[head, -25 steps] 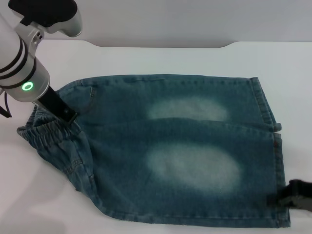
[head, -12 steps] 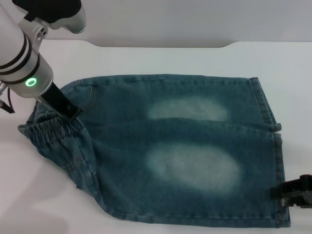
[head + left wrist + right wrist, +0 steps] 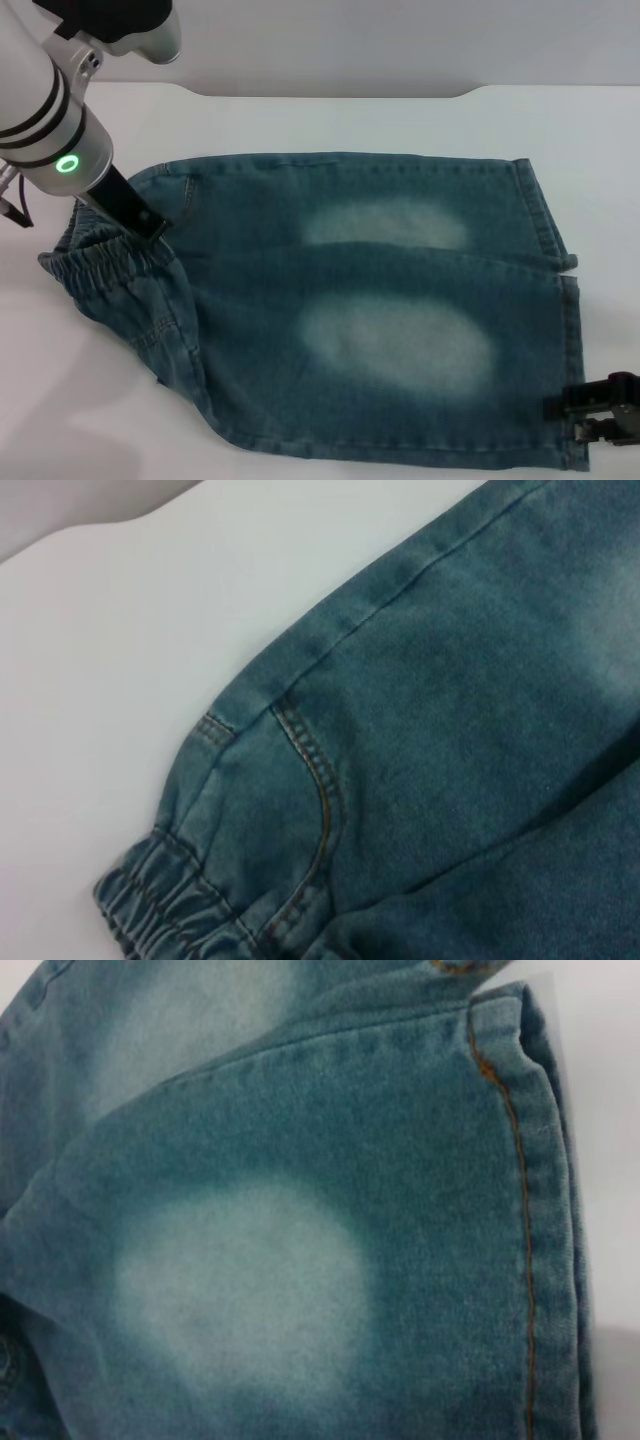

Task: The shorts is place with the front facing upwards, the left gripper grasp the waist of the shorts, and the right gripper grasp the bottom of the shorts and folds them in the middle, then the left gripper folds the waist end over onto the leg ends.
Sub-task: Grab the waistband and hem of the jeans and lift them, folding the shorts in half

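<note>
The shorts [image 3: 360, 310] lie spread on the white table [image 3: 330, 120], two pale ovals facing up, the gathered waist raised at 9 o'clock and the leg hems [image 3: 570, 330] at 3 o'clock. The left arm slants down from 10 o'clock, its left tool [image 3: 145, 225] touching the cloth beside the waist. The right tool [image 3: 600, 412] sits low at 4 o'clock by the near hem. Whether either grips cloth cannot be told.

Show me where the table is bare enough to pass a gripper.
Bare table lies beyond the shorts, and beside the waistband at near left. Crowded: left gripper at the waist, right gripper by the near leg hem.
</note>
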### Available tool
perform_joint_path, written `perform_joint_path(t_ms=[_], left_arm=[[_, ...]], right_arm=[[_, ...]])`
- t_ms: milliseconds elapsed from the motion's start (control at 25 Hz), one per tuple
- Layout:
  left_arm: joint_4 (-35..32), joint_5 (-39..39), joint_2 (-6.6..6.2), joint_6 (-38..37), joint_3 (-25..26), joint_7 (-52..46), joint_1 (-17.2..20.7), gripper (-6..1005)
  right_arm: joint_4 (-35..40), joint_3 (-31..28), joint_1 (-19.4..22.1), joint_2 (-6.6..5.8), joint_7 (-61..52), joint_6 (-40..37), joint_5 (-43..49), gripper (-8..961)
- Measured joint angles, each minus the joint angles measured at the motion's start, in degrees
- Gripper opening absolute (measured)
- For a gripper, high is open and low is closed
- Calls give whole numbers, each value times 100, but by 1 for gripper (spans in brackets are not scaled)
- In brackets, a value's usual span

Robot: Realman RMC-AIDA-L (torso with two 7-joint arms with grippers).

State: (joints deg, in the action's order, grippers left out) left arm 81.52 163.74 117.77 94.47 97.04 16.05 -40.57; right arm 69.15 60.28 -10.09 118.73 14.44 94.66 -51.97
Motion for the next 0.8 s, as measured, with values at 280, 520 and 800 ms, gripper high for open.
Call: perform_joint_path(t_ms=[280,520,800], left_arm=[[-135,0,4,-26,8,43,-54,34],[-176,0,8,-66,77,53,-76,34],[-217,0,9,-100,79,58,-118,34]], right_arm=[[-9,-189,-25,3,12,39,-295,613],[29,-148,2,-3,27,133,-368,614],[131,-174,183,-16,42,177,-230,614]])
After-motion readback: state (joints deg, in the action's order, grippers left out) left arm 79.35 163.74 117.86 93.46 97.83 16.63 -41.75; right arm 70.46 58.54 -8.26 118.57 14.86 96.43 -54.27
